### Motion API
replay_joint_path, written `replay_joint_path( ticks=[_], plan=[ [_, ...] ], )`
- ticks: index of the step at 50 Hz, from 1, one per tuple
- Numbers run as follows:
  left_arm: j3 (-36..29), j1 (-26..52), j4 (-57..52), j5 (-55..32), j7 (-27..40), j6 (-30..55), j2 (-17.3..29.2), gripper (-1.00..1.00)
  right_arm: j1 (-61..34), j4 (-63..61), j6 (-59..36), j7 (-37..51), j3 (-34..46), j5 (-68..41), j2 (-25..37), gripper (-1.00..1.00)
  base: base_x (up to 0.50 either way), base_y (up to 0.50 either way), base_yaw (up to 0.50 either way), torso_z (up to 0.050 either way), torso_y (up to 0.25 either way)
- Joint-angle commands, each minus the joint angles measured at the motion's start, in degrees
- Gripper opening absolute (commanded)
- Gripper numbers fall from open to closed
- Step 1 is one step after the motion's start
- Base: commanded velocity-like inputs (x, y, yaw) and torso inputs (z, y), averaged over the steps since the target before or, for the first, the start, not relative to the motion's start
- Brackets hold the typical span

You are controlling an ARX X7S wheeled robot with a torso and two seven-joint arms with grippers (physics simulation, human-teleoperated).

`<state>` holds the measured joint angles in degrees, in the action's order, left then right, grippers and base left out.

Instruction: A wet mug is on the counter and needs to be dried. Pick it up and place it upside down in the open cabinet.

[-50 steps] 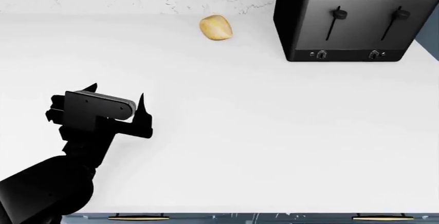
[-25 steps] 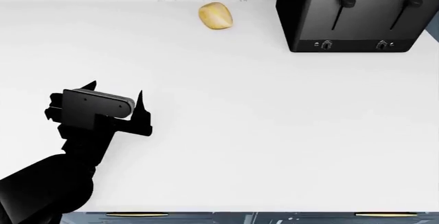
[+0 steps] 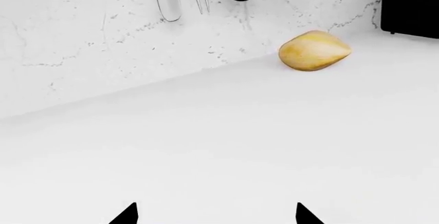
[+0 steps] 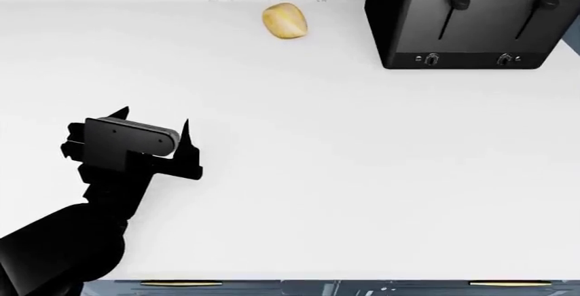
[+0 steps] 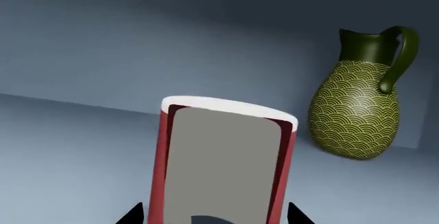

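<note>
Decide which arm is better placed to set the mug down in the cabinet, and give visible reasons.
Right: the mug sits between the right gripper's fingertips beside a green jug. The left gripper hovers open over the counter.

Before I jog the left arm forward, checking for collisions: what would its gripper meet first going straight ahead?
Mostly bare white counter lies ahead of the left gripper; it would likely reach the marbled white wall, passing the yellow lemon-like lump. Depth is unclear.
</note>
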<state>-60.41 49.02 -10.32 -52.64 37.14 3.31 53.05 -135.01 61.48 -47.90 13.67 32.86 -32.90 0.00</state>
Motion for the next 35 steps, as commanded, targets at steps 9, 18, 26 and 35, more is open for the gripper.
replay_joint_path(
  ticks=[9, 18, 26, 35],
  plan=[
    [-0.73, -0.51, 0.56, 0.08, -0.01, 1.33, -0.46, 1.0, 0.01, 3.7, -0.56, 1.48, -4.7, 2.08, 0.01, 1.0, 0.0, 0.0, 0.0, 0.0, -0.005],
    [-0.68, -0.61, 0.48, 0.14, 0.01, 1.4, -0.44, 1.0, 0.01, 1.15, 3.83, 1.51, -8.23, 5.0, 0.01, 1.0, 0.0, 0.0, 0.0, 0.0, -0.001],
    [-0.62, -0.71, 0.55, 0.16, -0.04, 1.4, -0.49, 1.0, 0.01, 0.25, 5.1, 1.11, -8.12, 5.52, 0.01, 1.0, 0.0, 0.0, 0.0, 0.0, -0.001],
    [-0.56, -0.78, 0.57, 0.21, -0.12, 1.4, -0.57, 1.0, 0.01, -1.59, 5.26, 1.02, -9.07, 7.35, 0.01, 1.0, 0.0, 0.0, 0.0, 0.0, -0.001]
  ],
)
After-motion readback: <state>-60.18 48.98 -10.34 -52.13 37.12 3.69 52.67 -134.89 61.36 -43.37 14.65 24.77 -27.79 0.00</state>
